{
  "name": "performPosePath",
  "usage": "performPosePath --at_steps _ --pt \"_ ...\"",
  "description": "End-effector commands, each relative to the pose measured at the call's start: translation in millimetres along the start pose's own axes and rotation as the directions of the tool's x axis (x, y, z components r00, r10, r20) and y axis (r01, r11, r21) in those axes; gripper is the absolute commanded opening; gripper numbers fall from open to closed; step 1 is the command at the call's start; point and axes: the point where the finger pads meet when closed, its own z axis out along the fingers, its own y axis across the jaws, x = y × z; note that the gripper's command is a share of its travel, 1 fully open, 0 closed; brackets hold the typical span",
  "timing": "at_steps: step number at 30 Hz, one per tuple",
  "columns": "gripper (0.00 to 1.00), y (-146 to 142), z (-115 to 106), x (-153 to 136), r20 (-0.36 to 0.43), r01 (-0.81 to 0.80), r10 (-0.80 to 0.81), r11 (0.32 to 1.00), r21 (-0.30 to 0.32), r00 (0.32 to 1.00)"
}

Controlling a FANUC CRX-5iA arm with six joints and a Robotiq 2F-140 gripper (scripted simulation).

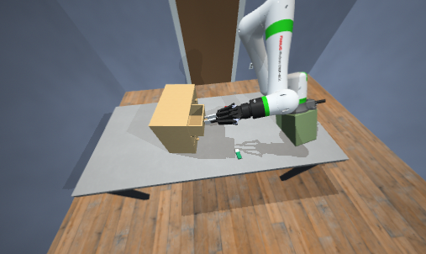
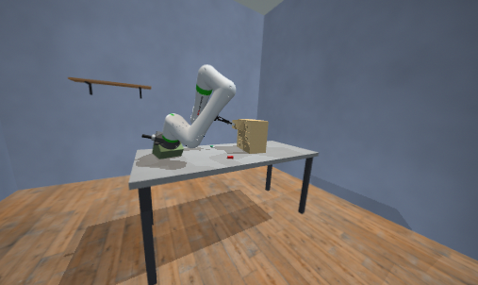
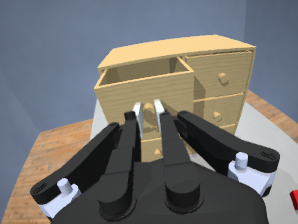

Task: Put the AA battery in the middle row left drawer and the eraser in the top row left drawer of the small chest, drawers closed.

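The small wooden chest (image 1: 172,103) (image 2: 256,137) (image 3: 170,47) stands upright on the table. Its top-row left drawer (image 1: 200,129) (image 3: 117,100) is pulled partly out and looks level; the part of its inside that shows is empty. My gripper (image 1: 207,118) (image 2: 231,123) (image 3: 148,109) is slightly open at this drawer's front. Its pale fingertips stand either side of the round knob (image 3: 148,106), with a narrow gap on each side. A green and white block (image 1: 239,154) (image 2: 211,146), seemingly the eraser, lies on the table. I cannot make out the AA battery for certain.
A small red thing (image 2: 230,157) (image 3: 295,200) lies on the table (image 1: 126,168) (image 2: 198,165) on the chest's right-hand side; I cannot tell what it is. The right-column drawers (image 3: 220,75) look pushed in. The green base block (image 1: 304,128) stands under the arm.
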Motion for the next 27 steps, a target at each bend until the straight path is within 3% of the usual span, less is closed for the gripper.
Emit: performPosePath --at_steps 1,14,19,27 --pt "0.15 -0.1 -0.1 0.2 0.0 0.0 0.0 1.0 0.0 1.0" --pt "0.2 -0.1 -2.0 -0.5 0.0 0.0 0.0 1.0 0.0 1.0" --pt "0.2 -0.1 -11.0 -3.8 0.0 0.0 0.0 1.0 0.0 1.0" --pt "0.2 -0.1 -43.9 -15.8 0.0 0.0 0.0 1.0 0.0 1.0"
